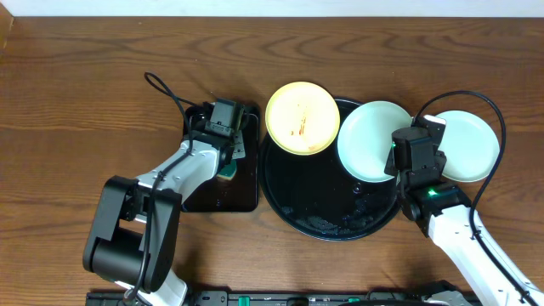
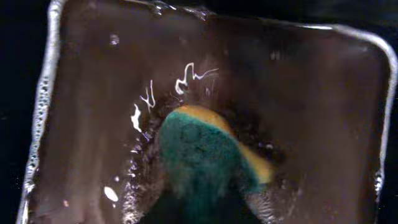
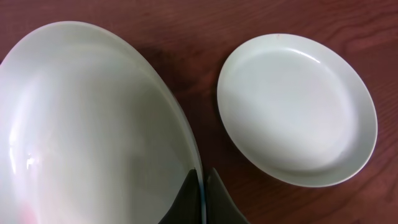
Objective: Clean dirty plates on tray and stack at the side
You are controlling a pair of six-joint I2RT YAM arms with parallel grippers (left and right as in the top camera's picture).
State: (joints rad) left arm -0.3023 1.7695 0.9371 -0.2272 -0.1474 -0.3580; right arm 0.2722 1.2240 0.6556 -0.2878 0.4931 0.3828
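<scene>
Right pincer (image 3: 202, 190) clamped on a mint plate (image 1: 370, 140); left pincer (image 1: 226, 163) closed on a sponge (image 2: 199, 155).

The right pincer's jaws are pinched tight on the near rim of the pale mint plate, which it holds over the right side of the round black tray (image 1: 323, 217). A second mint plate (image 3: 298, 109) lies on the table (image 1: 85, 68) just right of that tray, apart from the held one. The yellow plate (image 1: 302, 117), streaked orange, overlaps the tray's upper-left rim. Left of the round tray, the left pincer grips the green-and-yellow sponge down in a wet rectangular tray (image 2: 311, 93).
</scene>
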